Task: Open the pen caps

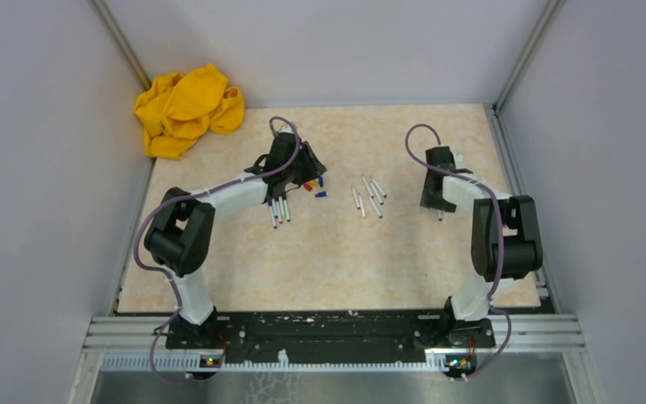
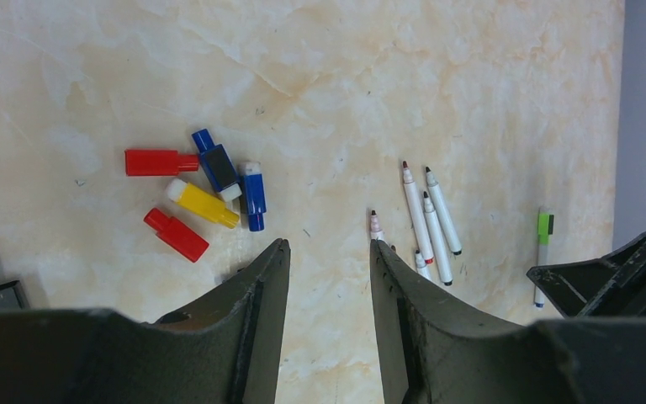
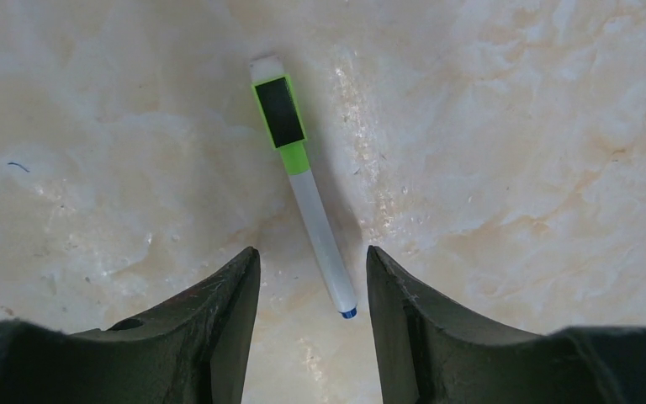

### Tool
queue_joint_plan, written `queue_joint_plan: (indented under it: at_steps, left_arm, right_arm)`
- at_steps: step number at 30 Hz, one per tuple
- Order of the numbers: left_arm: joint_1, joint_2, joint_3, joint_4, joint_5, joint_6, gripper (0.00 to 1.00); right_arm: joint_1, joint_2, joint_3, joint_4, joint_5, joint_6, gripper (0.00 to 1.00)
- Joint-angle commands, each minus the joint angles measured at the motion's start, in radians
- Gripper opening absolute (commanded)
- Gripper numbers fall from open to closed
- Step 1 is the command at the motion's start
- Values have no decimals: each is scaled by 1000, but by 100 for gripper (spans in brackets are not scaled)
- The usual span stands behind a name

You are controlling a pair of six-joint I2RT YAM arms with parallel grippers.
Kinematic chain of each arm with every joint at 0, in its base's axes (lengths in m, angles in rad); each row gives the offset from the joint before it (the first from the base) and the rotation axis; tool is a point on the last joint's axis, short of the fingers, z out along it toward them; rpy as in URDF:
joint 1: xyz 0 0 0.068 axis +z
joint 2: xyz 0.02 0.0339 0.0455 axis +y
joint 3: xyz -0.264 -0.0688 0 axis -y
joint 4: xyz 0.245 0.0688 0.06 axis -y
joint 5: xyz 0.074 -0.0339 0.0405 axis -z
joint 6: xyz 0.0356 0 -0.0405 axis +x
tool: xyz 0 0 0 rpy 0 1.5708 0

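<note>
The right gripper (image 3: pixel 311 252) hangs with jaws apart, straddling but not gripping the green-capped pen (image 3: pixel 290 143) lying flat on the table (image 3: pixel 513 126), seemingly lined up to seize it, while the left gripper (image 2: pixel 328 244), also parted and empty, hovers between the loose caps (image 2: pixel 206 189) and bare pens (image 2: pixel 429 219).

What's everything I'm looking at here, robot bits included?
Table: one, beige marbled, under everything.
Cloth: one, yellow, crumpled at the far left corner.
Pen caps: five loose, two red, two blue, one yellow, near the left gripper.
Uncapped pens: about five, white, mid-table.
More uncapped pens: about four, white, beside the left arm.
Capped pen: one, white with a green cap, beneath the right gripper.
Left gripper: black, open, empty.
Right gripper: black, open, empty.
</note>
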State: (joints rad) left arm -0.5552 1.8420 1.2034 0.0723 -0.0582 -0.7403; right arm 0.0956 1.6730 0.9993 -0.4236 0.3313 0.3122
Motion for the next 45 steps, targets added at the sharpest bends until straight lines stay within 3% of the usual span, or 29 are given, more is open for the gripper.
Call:
queue_joint_plan:
  at_steps: [1,5,12,19,24,33,45]
  left_arm:
    - [-7,-7,24,27,15,-5,47]
    - [-8,-7,19,34,17,-7,46]
    - [-8,-10,17,33,18,-9,46]
    - [-8,-22,4,32,10,0,46]
    - [-8,-17,0,45,29,0,47]
    - [-6,2,-15,166,217,-16,50]
    - [2,53,-21,247,375,-78,50]
  right_arm:
    - [-25,21,-25,46,-28,13,49]
    - [-42,36,-49,66,-55,12,47]
    - [-53,54,-94,87,-86,11,18]
    - [-52,36,-116,109,-130,9,0]
    - [-23,-24,-124,144,-191,-13,0]
    - [183,-62,-53,199,-376,-68,0]
    - [292,-72,50,260,-566,-36,0]
